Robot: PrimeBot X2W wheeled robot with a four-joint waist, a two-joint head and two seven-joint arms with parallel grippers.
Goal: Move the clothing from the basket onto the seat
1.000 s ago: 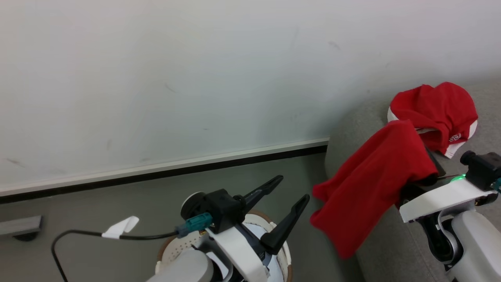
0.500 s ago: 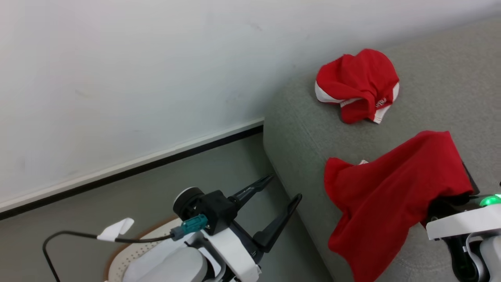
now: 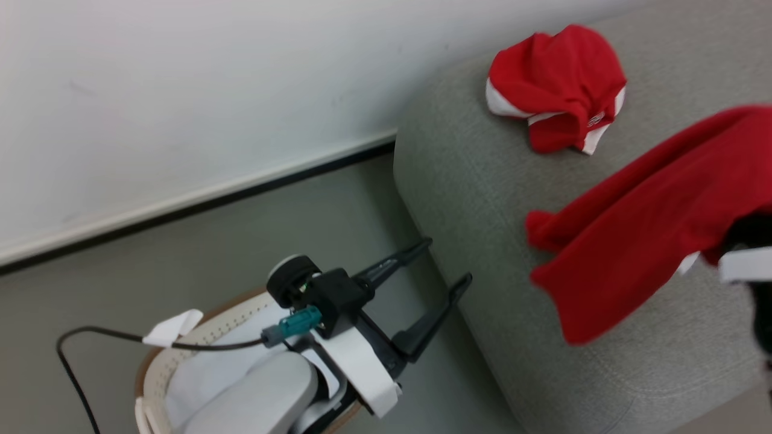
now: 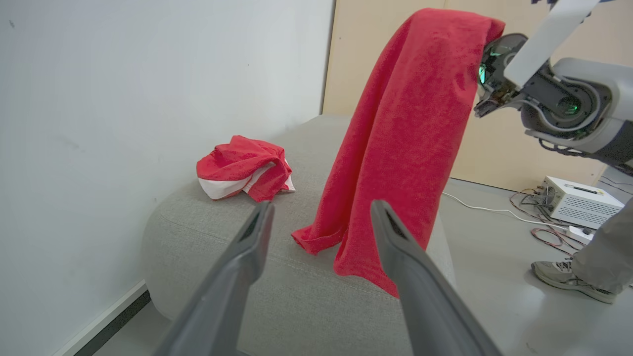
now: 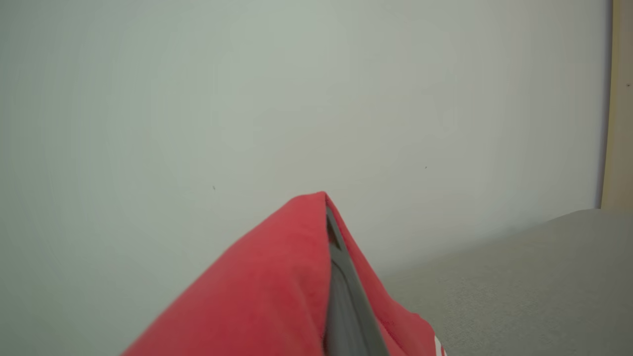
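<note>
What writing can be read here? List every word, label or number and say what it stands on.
Small lettering on the crumpled red garment lying on the seat: too blurred to read.
Hanging red garment: no lettering shows.
White box on the floor: no legible marking.
No text here can be quoted.

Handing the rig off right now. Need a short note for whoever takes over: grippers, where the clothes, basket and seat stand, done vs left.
Left gripper: open, empty, by the seat's edge.
Right gripper: shut on a red garment that hangs over the seat, not yet released.
Done: one crumpled red-and-white garment lies on the seat.
Left: lower and release the held garment. The left arm hides most of the basket; no red shows in the visible part, so check inside.
Note: a person's foot is near the seat's far side.
</note>
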